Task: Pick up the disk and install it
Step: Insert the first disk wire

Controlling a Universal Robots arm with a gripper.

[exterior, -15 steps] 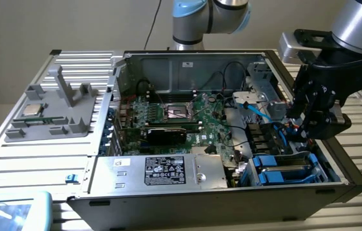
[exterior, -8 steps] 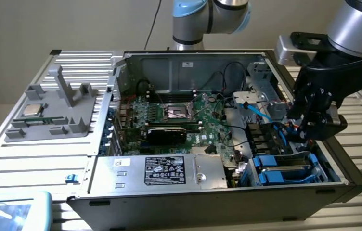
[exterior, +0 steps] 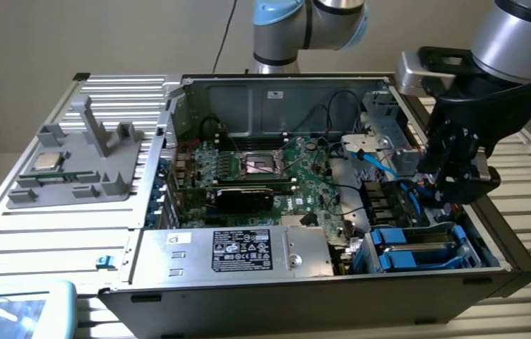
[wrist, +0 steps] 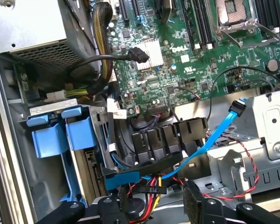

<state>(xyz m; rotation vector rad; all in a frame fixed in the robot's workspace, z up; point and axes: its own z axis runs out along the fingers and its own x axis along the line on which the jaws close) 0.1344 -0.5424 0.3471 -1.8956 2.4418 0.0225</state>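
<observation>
The disk [exterior: 418, 248] is a silver-grey drive in a bright blue carrier. It sits in the drive bay at the near corner of the open computer case [exterior: 294, 296], on the exterior view's right. In the wrist view its blue end tabs [wrist: 60, 133] show edge-on beside a second blue carrier. My gripper [exterior: 452, 196] hangs over the case a little behind the bay, above a bundle of cables. Its black fingers [wrist: 198, 205] stand apart, so my gripper [wrist: 144, 212] is open with nothing between them.
A blue data cable [wrist: 210, 140] and red, yellow and black wires [wrist: 151, 184] run right under the fingers. The green motherboard [exterior: 265, 169], a silver power supply [exterior: 237, 251] and a metal cage [wrist: 266, 140] crowd the case. A grey fixture [exterior: 77, 166] holding a chip stands at the exterior view's left.
</observation>
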